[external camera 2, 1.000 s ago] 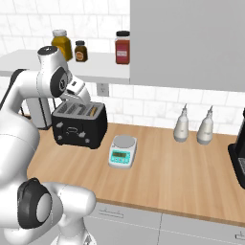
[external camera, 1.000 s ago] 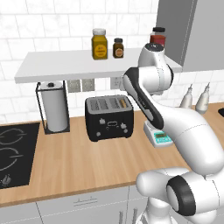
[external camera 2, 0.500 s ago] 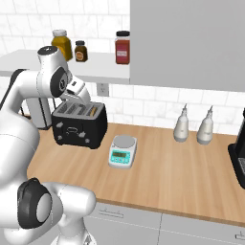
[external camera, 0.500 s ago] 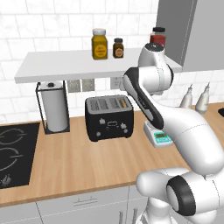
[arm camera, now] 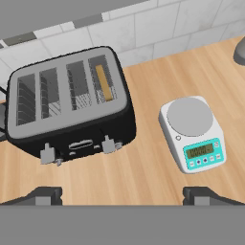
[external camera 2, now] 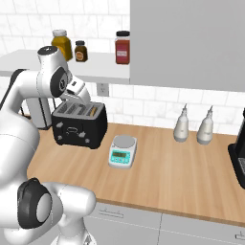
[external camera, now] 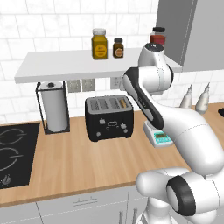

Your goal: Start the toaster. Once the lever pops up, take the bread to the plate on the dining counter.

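- Toaster (arm camera: pixel 72 107) sits on the wood counter (arm camera: pixel 143 167) against the tiled wall, a scale (arm camera: pixel 192 133) just beside it.
- Bread (arm camera: pixel 104 82) stands in the slot nearest the scale.
- Gripper (arm camera: pixel 122 195) hangs above the counter's front, fingers wide apart, holding nothing.

wood worktop (external camera: pixel 74 166); toaster (external camera: pixel 109 117), kitchen scale (arm camera: pixel 194 132), paper-towel roll (external camera: pixel 54 106)
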You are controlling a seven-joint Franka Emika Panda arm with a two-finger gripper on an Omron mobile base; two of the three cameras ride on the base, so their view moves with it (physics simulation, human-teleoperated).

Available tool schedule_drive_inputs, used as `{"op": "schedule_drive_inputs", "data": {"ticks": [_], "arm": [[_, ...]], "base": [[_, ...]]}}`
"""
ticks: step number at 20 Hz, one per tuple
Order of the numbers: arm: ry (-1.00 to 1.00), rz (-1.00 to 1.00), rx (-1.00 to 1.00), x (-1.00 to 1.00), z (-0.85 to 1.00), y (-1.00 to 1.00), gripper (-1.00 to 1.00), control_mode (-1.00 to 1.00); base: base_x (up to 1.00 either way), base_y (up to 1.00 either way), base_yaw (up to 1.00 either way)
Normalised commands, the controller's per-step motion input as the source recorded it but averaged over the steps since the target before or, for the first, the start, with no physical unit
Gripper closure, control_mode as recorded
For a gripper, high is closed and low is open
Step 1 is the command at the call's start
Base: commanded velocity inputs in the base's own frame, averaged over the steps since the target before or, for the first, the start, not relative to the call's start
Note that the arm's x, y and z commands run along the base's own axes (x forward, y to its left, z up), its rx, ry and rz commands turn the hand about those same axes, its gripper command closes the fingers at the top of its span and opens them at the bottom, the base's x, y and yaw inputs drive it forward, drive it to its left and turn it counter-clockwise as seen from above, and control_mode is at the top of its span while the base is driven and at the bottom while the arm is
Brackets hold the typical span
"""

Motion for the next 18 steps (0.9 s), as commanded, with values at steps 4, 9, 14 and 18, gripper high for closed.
{"op": "schedule_drive_inputs", "data": {"ticks": [4,9,14,18], "arm": [[0.00,0.00,0.00,0.00,0.00,0.00,-1.00,-1.00],[0.00,0.00,0.00,0.00,0.00,0.00,-1.00,-1.00],[0.00,0.00,0.00,0.00,0.00,0.00,-1.00,-1.00],[0.00,0.00,0.00,0.00,0.00,0.00,-1.00,-1.00]], "base": [[0.00,0.00,0.00],[0.00,0.00,0.00],[0.00,0.00,0.00],[0.00,0.00,0.00]]}}
